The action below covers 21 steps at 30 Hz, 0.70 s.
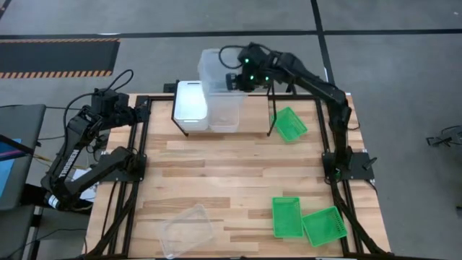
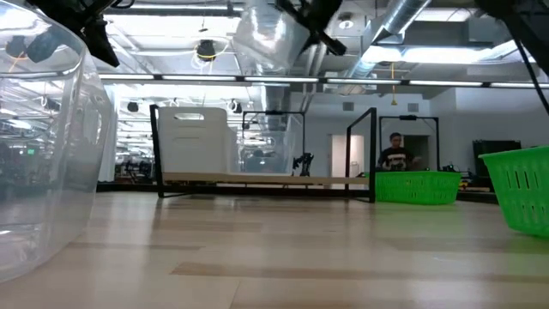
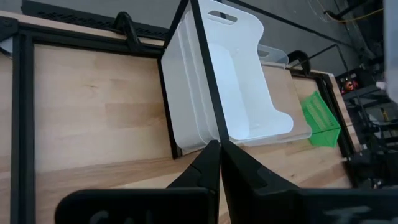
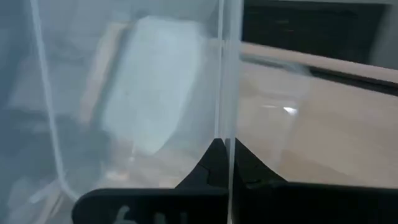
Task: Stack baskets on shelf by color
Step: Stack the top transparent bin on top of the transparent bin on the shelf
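A clear basket [image 1: 215, 68] hangs in the air over the shelf's [image 1: 268, 92] far side, tilted, held by my right gripper [image 1: 234, 80], which is shut on it; the low view shows this clear basket [image 2: 270, 39] high above the board. On the shelf stand a white basket [image 1: 191, 102] and, to its right, a second clear basket [image 1: 224, 113]. A green basket [image 1: 290, 124] lies on the table at the shelf's right end. My left gripper [image 3: 219, 152] is shut and idle at the table's far left, touching nothing. My right gripper pinches the lifted clear basket by one side wall [image 4: 227, 93], one finger on each face of the wall, so one is inside the basket and one outside. It slants down from the table's right. The basket is lifted clear and tilted above the shelf.
Two green baskets [image 1: 286, 217] [image 1: 323, 225] lie at the near right corner, and a third clear basket [image 1: 186, 231] sits at the near left, filling the low view's left. Bare wood stretches across the middle. A person [image 2: 396, 156] stands in the room beyond.
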### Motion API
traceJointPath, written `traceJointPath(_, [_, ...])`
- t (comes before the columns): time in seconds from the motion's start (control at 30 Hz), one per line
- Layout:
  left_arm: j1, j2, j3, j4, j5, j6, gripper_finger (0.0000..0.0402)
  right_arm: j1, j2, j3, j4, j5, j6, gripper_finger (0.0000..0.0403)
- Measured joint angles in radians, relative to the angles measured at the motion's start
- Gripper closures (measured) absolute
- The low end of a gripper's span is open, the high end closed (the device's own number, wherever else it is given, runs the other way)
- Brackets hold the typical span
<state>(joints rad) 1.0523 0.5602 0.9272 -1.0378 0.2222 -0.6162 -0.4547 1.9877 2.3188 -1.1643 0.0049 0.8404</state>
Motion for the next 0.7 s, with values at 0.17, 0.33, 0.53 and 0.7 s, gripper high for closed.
traceJointPath(0.17, [0.0,0.0,0.0,0.0,-0.001,-0.001,0.0401,-0.004,0.017,-0.001,-0.017,0.049,0.074,0.0398])
traceJointPath(0.33, [0.0,0.003,0.0,-0.002,-0.039,-0.043,0.0401,0.016,0.005,-0.104,-0.01,0.157,0.16,0.0398])
traceJointPath(0.53, [0.0,0.003,0.0,-0.003,-0.079,-0.137,0.0401,0.026,-0.081,-0.294,0.113,0.155,0.196,0.04])
traceJointPath(0.7, [0.0,0.003,0.0,-0.003,-0.078,-0.13,0.0401,0.041,-0.132,-0.469,0.248,0.155,0.203,0.04])
